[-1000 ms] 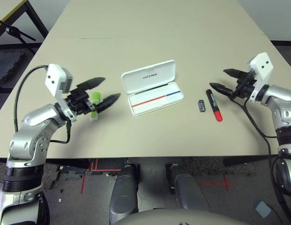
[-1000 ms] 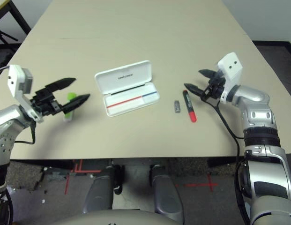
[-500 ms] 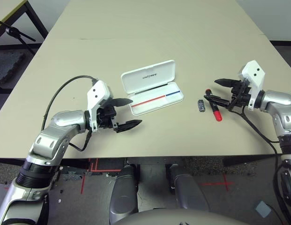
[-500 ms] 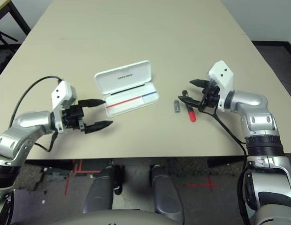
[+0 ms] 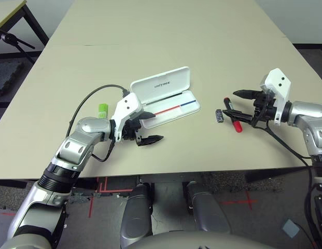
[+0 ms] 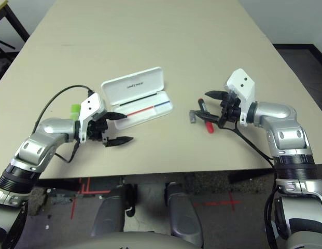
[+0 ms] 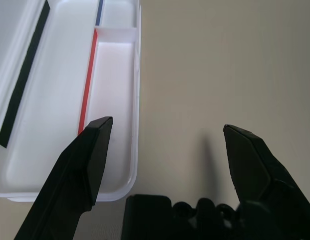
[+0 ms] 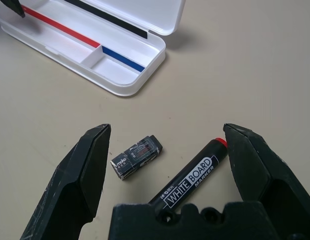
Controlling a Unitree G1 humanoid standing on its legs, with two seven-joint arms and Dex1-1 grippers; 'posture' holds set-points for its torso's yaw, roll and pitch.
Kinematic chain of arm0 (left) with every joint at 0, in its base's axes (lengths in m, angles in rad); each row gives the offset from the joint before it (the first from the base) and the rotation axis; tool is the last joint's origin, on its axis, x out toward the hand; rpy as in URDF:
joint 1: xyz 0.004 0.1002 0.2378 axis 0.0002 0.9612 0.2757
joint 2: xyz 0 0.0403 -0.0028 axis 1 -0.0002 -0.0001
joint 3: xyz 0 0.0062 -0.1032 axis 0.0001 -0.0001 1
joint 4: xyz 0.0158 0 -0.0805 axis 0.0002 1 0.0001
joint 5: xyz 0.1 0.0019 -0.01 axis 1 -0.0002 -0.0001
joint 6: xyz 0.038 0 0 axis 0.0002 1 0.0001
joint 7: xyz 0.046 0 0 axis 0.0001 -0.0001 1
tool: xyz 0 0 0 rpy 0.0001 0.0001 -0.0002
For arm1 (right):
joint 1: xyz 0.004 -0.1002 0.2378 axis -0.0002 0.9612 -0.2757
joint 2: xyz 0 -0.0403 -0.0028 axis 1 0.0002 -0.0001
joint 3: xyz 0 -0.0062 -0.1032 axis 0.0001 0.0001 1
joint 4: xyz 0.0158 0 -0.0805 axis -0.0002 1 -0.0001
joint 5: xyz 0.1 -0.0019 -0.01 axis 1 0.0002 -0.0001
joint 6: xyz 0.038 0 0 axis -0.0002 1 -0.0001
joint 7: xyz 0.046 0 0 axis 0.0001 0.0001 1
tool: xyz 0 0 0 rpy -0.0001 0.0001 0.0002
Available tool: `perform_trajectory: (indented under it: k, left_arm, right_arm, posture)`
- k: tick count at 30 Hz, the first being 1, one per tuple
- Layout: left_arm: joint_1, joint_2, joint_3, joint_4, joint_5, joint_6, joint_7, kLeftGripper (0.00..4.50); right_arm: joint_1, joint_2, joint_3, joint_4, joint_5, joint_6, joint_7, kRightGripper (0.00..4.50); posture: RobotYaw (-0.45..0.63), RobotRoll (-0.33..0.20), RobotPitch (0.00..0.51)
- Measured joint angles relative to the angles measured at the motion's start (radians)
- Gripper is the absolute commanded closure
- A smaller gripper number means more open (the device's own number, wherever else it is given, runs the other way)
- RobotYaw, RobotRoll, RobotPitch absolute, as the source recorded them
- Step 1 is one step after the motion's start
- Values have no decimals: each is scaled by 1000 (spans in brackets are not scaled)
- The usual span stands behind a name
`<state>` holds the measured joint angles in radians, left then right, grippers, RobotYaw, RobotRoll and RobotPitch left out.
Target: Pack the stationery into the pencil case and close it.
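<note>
The white pencil case (image 5: 166,96) lies open mid-table, its lid (image 5: 161,84) tilted back and its tray (image 7: 115,75) holding nothing. My left gripper (image 5: 149,127) hangs open and empty at the tray's near left corner, one finger (image 7: 80,165) over the tray. The lime-green highlighter (image 5: 103,109) lies on the table behind my left forearm. To the right of the case sit the small dark block (image 8: 136,157) and the red marker (image 8: 192,177). My right gripper (image 5: 233,102) is open just above them, with the marker's black end between its fingers and untouched.
The beige table (image 5: 166,31) stretches far behind the case. Its front edge (image 5: 202,172) runs just below both grippers. A black cable (image 5: 88,101) loops over my left forearm near the highlighter.
My left gripper swung right from the highlighter to the case's near corner, leaving the highlighter on the table. My right gripper moved left over the marker. The camera shifted slightly.
</note>
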<state>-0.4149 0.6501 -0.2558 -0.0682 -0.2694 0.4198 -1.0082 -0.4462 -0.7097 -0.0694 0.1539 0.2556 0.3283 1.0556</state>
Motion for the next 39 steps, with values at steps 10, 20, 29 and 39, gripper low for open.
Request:
perform_trajectory:
  k: [10,20,29,39]
  left_arm:
    - [-31,-1,-30,45,25,37,-50,631]
    - [-64,-1,-33,99,42,27,-80,4435]
    - [-94,17,-43,145,91,-74,-162,4478]
    - [-65,80,-38,99,106,-187,-264,4478]
  right_arm:
    - [27,2,-2,-40,16,0,-27,0]
    - [68,-12,-11,-110,66,45,-33,0]
    - [102,-23,-20,-158,100,83,-34,0]
    - [92,-32,-18,-156,104,84,-19,0]
  posture:
    - [-147,0,156]
    - [-187,0,156]
    - [-195,0,155]
    - [-157,0,163]
